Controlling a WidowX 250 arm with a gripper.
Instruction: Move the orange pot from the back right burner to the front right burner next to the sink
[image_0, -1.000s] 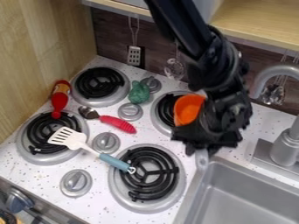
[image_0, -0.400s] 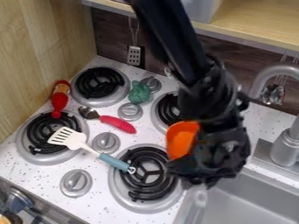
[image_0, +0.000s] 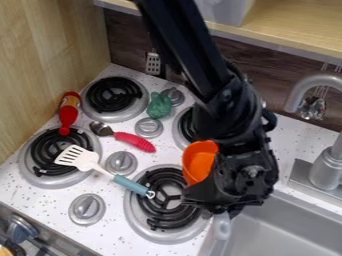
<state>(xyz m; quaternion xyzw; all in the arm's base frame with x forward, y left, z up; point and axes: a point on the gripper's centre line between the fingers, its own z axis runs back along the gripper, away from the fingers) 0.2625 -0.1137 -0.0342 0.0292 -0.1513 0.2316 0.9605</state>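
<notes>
The black gripper (image_0: 217, 202) hangs low over the right edge of the front right burner, beside the sink. It is shut on an orange cup (image_0: 198, 162), whose rounded side shows to the left of the gripper. Below the gripper a pale grey handle-like piece (image_0: 222, 227) sticks out at the sink's left rim; whether it joins the cup is hidden. To the left, a white slotted spatula (image_0: 79, 157) with a blue handle lies across the stove. Behind it lies a spoon with a red handle (image_0: 135, 141).
A red bottle (image_0: 68, 112) lies at the left, near the wooden wall. A green crumpled object (image_0: 159, 105) sits by the back knobs. The sink (image_0: 287, 227) and faucet (image_0: 326, 155) are at the right; a wooden shelf (image_0: 294, 25) overhangs the back.
My gripper and the orange cup have moved together toward the front and left, from the back right burner to beside the front right one. The pale piece moved along too.
</notes>
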